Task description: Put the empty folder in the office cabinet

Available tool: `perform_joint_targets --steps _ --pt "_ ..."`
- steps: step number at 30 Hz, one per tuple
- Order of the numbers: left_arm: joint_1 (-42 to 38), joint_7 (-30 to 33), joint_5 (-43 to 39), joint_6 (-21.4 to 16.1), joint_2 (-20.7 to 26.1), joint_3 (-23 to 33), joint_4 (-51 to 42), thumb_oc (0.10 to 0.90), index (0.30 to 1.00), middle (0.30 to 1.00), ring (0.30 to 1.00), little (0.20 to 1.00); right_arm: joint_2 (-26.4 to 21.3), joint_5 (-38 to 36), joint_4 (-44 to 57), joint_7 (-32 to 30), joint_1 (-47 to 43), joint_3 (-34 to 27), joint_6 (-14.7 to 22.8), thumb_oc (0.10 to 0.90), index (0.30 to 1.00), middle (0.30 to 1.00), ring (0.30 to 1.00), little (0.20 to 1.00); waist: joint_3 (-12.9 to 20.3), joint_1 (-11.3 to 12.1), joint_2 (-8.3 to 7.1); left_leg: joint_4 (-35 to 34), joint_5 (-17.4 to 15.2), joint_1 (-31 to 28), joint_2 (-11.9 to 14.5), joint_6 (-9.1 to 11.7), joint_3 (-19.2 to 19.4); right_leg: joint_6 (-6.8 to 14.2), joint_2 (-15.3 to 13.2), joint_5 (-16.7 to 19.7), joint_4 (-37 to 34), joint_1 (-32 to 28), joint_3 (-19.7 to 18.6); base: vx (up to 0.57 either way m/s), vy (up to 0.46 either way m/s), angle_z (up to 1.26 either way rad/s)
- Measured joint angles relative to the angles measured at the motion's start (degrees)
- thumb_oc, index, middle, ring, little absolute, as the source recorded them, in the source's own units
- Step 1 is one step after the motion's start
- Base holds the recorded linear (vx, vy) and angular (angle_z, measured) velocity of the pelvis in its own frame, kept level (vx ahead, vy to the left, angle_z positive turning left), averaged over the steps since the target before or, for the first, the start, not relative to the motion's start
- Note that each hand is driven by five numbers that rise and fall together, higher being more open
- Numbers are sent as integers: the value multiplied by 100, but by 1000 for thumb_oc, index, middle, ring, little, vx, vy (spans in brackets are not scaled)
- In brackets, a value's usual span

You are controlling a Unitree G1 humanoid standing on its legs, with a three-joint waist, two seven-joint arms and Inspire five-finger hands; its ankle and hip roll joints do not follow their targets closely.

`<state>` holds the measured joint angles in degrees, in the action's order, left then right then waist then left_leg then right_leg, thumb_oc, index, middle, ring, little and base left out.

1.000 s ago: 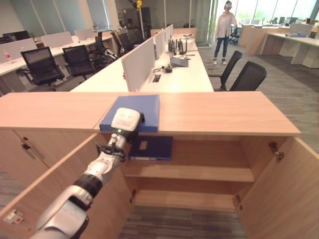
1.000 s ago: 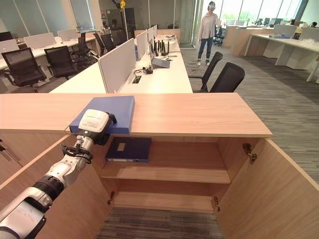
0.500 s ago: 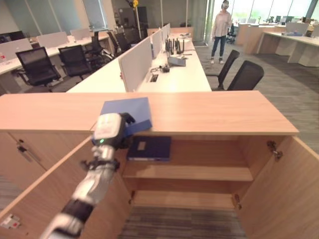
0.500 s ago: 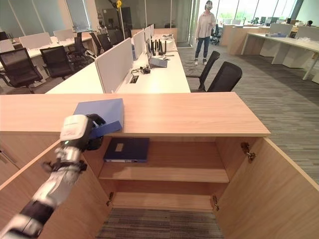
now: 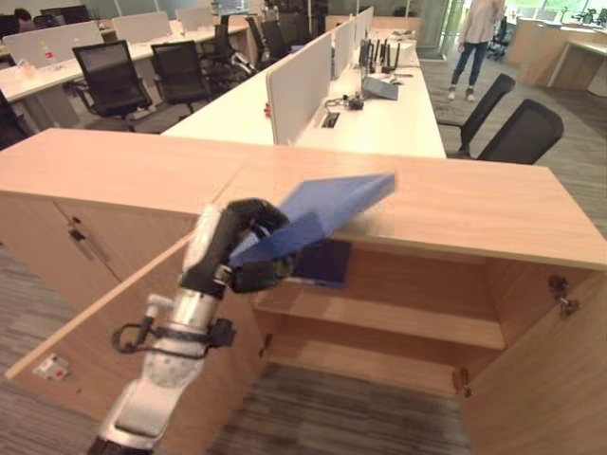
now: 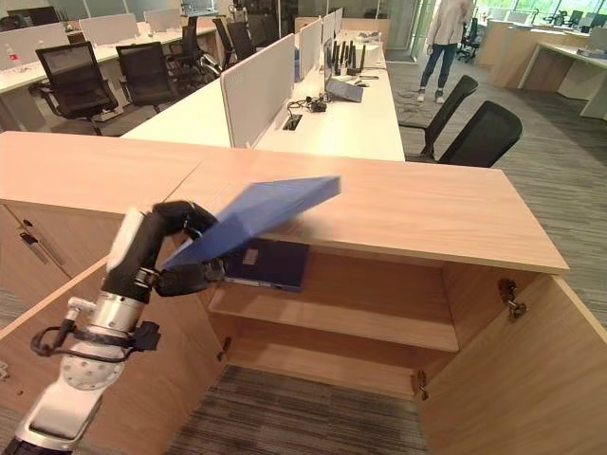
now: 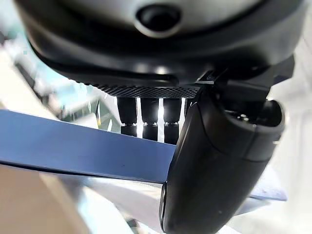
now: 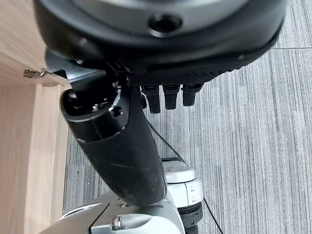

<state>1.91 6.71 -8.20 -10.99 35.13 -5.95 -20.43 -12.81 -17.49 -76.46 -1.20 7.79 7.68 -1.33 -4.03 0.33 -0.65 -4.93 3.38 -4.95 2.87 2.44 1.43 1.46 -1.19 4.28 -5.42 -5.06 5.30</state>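
My left hand [image 5: 239, 248] is shut on the near edge of a light blue folder [image 5: 327, 209]. The folder hangs tilted in the air, far end raised, just over the front edge of the wooden cabinet's top [image 5: 455, 204]. In the left wrist view the folder [image 7: 73, 151] is pinched between the thumb [image 7: 219, 161] and the fingers [image 7: 148, 122]. A darker blue folder [image 5: 322, 265] lies flat on the cabinet's upper shelf, behind the held one. My right hand [image 8: 117, 151] hangs relaxed over the carpet beside the cabinet and holds nothing.
Both cabinet doors stand open: the left door [image 5: 104, 322] beside my left arm, the right door [image 5: 560, 379] at the far right. A bare lower shelf [image 5: 379, 327] sits under the dark folder. Desks, black chairs [image 5: 522, 133] and a standing person [image 5: 471, 47] lie beyond.
My left hand has lifted the light blue folder off the cabinet top and pulled it forward, so it now tilts in the air. The camera has also shifted.
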Motion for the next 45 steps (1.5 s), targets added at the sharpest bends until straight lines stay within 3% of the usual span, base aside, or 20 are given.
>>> perform_joint_targets --steps 4,7,11,16,21,27,32,38,41,45 --pt "141 -757 -2143 73 -10 -125 -315 400 300 300 300 300 -18 324 -9 139 -121 51 -26 800 900 900 900 900 -25 -12 19 1 18 -18 -2 -19 -3 -3 0 -4 0 -9 10 0 0 0" --pt "166 -1174 -3245 305 -4 -408 -297 400 300 300 300 300 -39 402 -25 215 -201 61 -18 800 900 900 900 900 -86 -15 28 1 31 -24 -9 -18 -3 15 -2 2 0 -24 9 0 0 0" --pt "154 -1466 -4202 666 45 -788 -160 400 300 300 300 300 -66 516 -57 263 -232 102 0 800 900 900 900 900 -122 -33 61 2 60 -38 -10 -28 0 28 -2 -11 0 -37 7 0 0 0" --pt "159 -1500 -4807 905 130 -1380 220 400 300 300 300 300 -69 609 -102 273 -308 117 37 800 900 900 900 900 -125 -89 66 1 59 -52 -8 -27 6 29 0 -12 0 -45 4 0 0 0" --pt "401 -1435 -4705 979 238 -1399 479 400 300 300 300 300 -72 607 -101 275 -321 113 56 800 900 900 900 900 -122 -166 80 0 37 -80 -4 11 15 27 0 -12 0 -68 1 0 0 0" --pt "1153 -1316 -2735 998 457 -787 629 400 300 300 300 300 -77 606 -25 287 -292 127 11 800 900 900 900 900 -126 -145 77 -1 1 -124 -3 -32 11 22 0 -16 0 -115 2 0 0 0" --pt "1514 -1210 -1871 1141 463 -562 1104 400 300 300 300 300 -97 637 164 236 -260 282 -41 800 900 900 900 900 -127 -17 66 0 1 -121 -3 -32 8 -5 0 -34 0 -91 0 0 0 0" --pt "1977 -1238 -926 1303 460 -247 1345 400 300 300 300 300 -385 989 1838 9 119 542 -280 800 900 900 900 900 -136 6 78 -1 -1 -114 -7 -37 12 -2 0 -31 0 -84 -4 -1 1 -1" --pt "1946 -1199 -633 1305 366 -240 1444 400 300 300 300 300 -678 1108 3234 -59 179 715 -165 800 900 900 900 900 -141 -23 95 0 0 -115 1 -36 39 -7 1 -28 0 -71 -14 -3 1 -6" --pt "1891 -1123 -616 1300 155 -256 1416 400 300 300 300 300 -789 1530 3981 -97 -121 821 -18 800 900 900 900 900 -142 1 104 1 5 -110 0 -32 24 -8 3 -27 0 -67 -6 -2 1 1"
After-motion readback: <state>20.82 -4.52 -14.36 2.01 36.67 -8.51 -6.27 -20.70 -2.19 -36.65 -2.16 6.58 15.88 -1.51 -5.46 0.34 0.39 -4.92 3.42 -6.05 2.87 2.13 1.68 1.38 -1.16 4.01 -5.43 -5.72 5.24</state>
